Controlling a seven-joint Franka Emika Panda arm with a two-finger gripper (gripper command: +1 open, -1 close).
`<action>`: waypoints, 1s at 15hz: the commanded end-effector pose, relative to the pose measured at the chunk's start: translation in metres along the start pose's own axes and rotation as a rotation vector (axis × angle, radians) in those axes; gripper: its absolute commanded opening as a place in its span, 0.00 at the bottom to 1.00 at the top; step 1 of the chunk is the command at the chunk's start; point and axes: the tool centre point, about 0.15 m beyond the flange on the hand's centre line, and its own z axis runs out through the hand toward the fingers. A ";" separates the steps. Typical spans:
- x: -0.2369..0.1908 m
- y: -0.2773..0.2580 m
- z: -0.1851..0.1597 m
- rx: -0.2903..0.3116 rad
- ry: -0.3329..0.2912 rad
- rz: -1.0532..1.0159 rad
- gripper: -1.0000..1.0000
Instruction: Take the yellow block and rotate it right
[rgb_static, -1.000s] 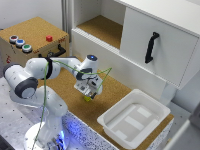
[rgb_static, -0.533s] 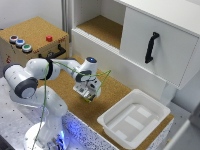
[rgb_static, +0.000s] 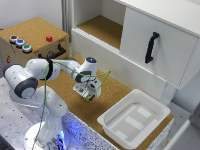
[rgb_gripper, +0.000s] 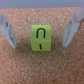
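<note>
Cork desk (rgb_gripper: 42, 67) carries the block (rgb_gripper: 42, 38), centred between the open claw's (rgb_gripper: 40, 31) fingers; it should close squarely before turning.

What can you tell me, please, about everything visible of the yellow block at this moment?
The yellow block is a small bright yellow-green cube with a black mark like an arch on its upper face and a short black stroke on the face below. It looks smooth and solid. It sits flat on the cork-like surface, squarely between the gripper's two open fingers, with a clear gap on each side. Nothing but the surface touches it.
</note>
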 end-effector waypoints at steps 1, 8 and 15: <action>0.010 -0.006 0.031 -0.063 0.041 0.036 0.00; 0.006 0.002 0.032 -0.064 0.032 0.061 0.00; -0.014 0.001 -0.024 -0.132 0.100 0.036 0.00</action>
